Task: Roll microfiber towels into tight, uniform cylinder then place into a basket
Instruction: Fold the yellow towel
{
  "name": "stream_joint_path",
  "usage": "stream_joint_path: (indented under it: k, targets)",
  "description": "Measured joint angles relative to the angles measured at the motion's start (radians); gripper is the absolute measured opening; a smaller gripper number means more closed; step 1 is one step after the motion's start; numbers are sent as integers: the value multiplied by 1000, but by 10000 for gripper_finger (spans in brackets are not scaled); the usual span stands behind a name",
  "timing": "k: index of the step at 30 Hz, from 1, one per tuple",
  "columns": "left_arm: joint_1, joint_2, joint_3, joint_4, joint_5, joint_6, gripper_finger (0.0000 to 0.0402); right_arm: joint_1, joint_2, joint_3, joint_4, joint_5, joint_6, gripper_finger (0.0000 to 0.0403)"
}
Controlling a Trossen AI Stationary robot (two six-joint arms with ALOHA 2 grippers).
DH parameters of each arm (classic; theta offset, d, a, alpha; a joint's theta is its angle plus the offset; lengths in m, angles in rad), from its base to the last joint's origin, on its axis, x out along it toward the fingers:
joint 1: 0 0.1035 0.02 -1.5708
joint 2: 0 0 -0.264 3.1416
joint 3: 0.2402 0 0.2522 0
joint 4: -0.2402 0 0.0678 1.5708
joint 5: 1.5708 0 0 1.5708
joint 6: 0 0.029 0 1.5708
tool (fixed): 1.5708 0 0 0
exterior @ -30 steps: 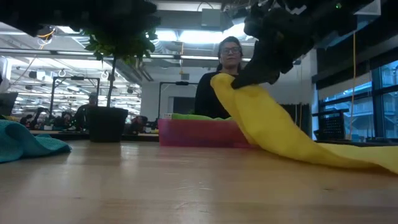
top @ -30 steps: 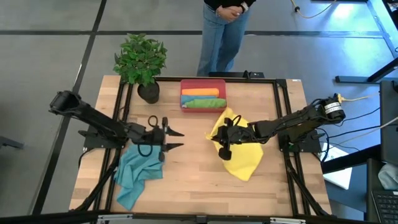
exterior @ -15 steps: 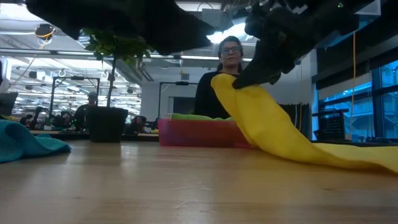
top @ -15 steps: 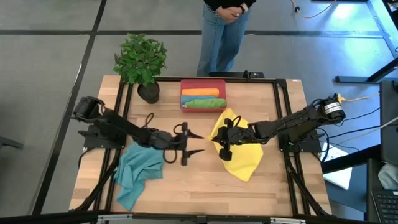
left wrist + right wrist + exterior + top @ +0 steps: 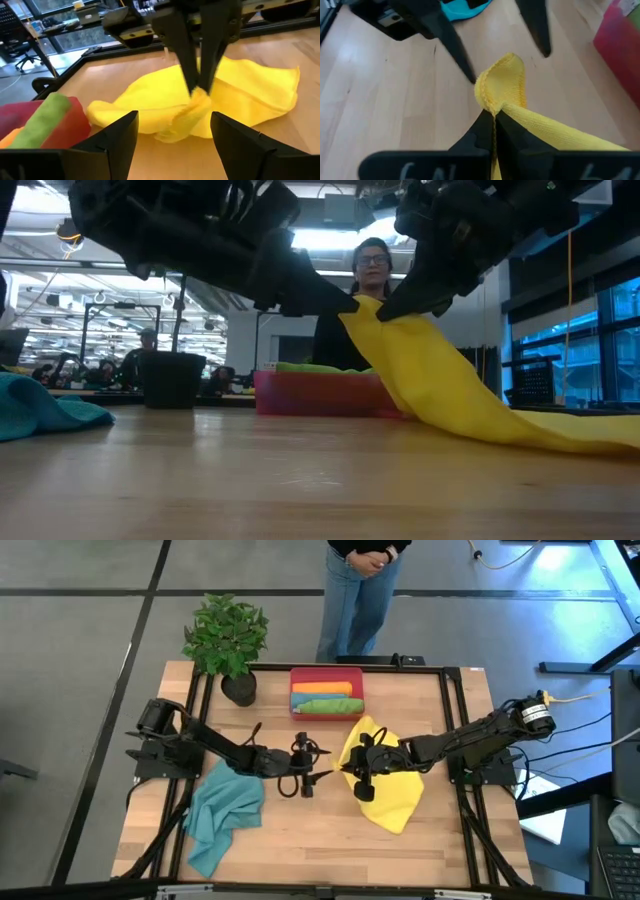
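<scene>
A yellow towel point(image 5: 390, 795) lies right of the table's middle, its left part raised off the wood point(image 5: 400, 350). My right gripper point(image 5: 352, 768) is shut on that raised part. From the left, my left gripper point(image 5: 328, 766) reaches in level and open, its fingers point(image 5: 452, 42) close to the raised fold point(image 5: 502, 80). A teal towel point(image 5: 225, 815) lies crumpled at the near left. The red-pink basket point(image 5: 326, 671) stands at the far middle with an orange roll point(image 5: 325, 688) and a green roll point(image 5: 328, 705) in it. My right gripper pinches a bunched fold point(image 5: 495, 102) at the yellow towel's left side between its two fingers, slanting down from the table's right. The fold is lifted clear. The rest of the cloth point(image 5: 480, 405) slopes down to the right and lies on the table. My left gripper has one fingertip point(image 5: 345, 302) close by the raised fold; I cannot tell whether it touches.
A potted plant point(image 5: 228, 640) stands at the far left corner. A person point(image 5: 360, 590) stands beyond the table's far edge, behind the basket. Bare wood stretches along the near edge between the two towels.
My left gripper has moved toward the table's right edge and a little down, from above the teal towel to the raised fold of the yellow towel. The yellow towel has stayed as it was.
</scene>
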Motion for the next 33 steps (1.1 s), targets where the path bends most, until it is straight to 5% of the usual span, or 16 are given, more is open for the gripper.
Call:
stream_joint_path:
  k: [12, 33]
  targets:
    - [13, 0, 0, -1, 44, 107, 228, 40, 0, 0, -19, -9, 52, 10]
    - [5, 0, -1, -20, 130, 164, 9, 47, -1, 0, -33, 28, 50, 11]
